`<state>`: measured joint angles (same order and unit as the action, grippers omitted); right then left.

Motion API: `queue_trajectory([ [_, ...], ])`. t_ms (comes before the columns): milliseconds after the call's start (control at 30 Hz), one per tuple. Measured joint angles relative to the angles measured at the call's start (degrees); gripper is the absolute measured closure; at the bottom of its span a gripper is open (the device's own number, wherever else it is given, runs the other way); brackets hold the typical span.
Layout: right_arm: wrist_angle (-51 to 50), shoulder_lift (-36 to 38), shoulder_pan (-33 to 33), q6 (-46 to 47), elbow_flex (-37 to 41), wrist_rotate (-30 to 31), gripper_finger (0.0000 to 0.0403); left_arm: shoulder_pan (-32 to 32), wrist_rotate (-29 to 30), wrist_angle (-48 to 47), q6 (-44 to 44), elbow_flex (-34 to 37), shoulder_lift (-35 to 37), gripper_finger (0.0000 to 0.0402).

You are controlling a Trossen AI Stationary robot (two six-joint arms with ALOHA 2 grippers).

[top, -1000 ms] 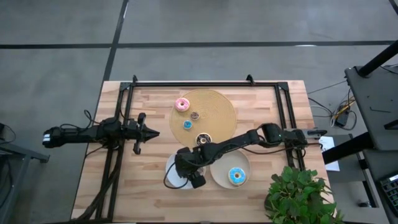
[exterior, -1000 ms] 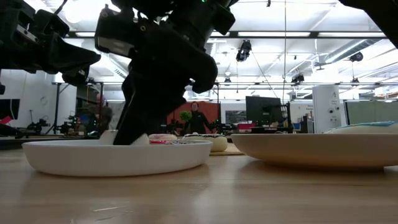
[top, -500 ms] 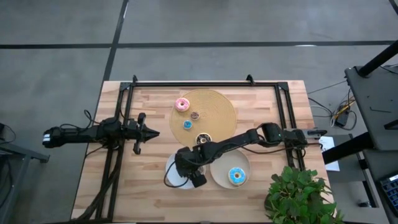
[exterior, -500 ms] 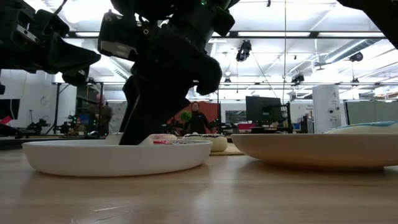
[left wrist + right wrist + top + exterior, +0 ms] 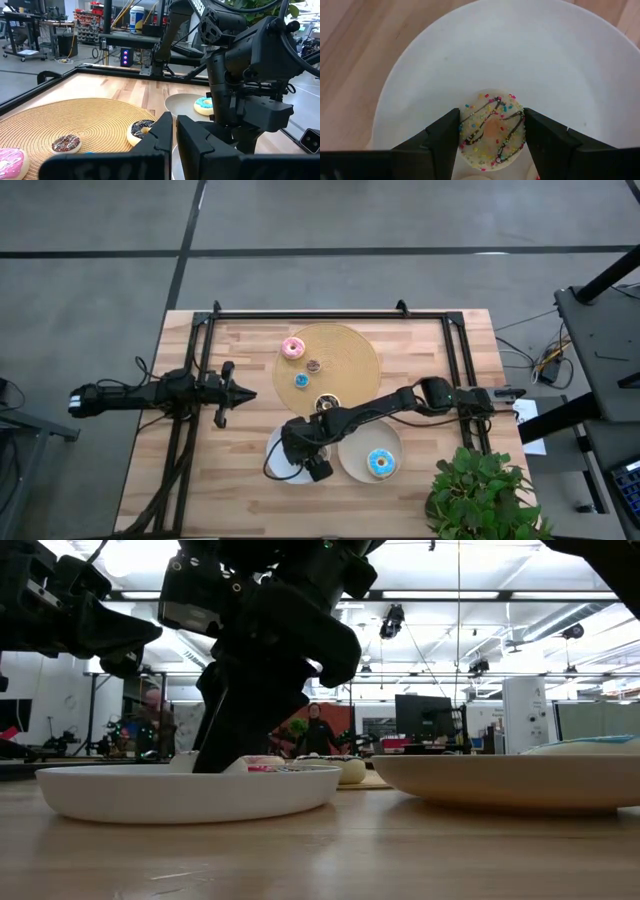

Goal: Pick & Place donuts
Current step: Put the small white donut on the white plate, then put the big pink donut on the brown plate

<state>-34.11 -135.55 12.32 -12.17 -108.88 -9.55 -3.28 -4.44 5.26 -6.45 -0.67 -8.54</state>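
My right gripper (image 5: 298, 450) reaches down into the left white plate (image 5: 272, 465). In the right wrist view its fingers flank a small white-frosted donut (image 5: 492, 131) with sprinkles and chocolate drizzle, which lies flat on the plate (image 5: 545, 60). The light blue donut (image 5: 380, 463) lies on the right plate (image 5: 352, 452). The pink donut (image 5: 292, 347), a tiny brown one (image 5: 313, 366), a tiny light blue one (image 5: 301, 380) and the dark chocolate one (image 5: 327, 402) rest on the wooden board (image 5: 350, 350). My left gripper (image 5: 245, 393) waits shut at the table's left. My right gripper holds the sprinkled donut by its outer rim (image 5: 462, 131), pinched between the two fingers (image 5: 540, 137), one on each side. The fingers come from above, pointing down. The donut lies flat with its underside on the left plate.
A dark frame (image 5: 300, 313) runs round the work area. A potted plant (image 5: 475, 490) stands at the table's near right corner. In the low view both plates (image 5: 180, 795) (image 5: 510, 785) sit close together, and people stand in the room beyond.
My right gripper has shifted only slightly over the left plate. Its fingers have stayed down in the plate.
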Motion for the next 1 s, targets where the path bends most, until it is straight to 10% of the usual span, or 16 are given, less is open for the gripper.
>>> queue_trajectory([
  [1000,-0.47,2.71,0.0,0.2,-0.29,0.69,0.0081,0.01,0.01,-0.04,0.01,0.0,-0.01,0.0402],
])
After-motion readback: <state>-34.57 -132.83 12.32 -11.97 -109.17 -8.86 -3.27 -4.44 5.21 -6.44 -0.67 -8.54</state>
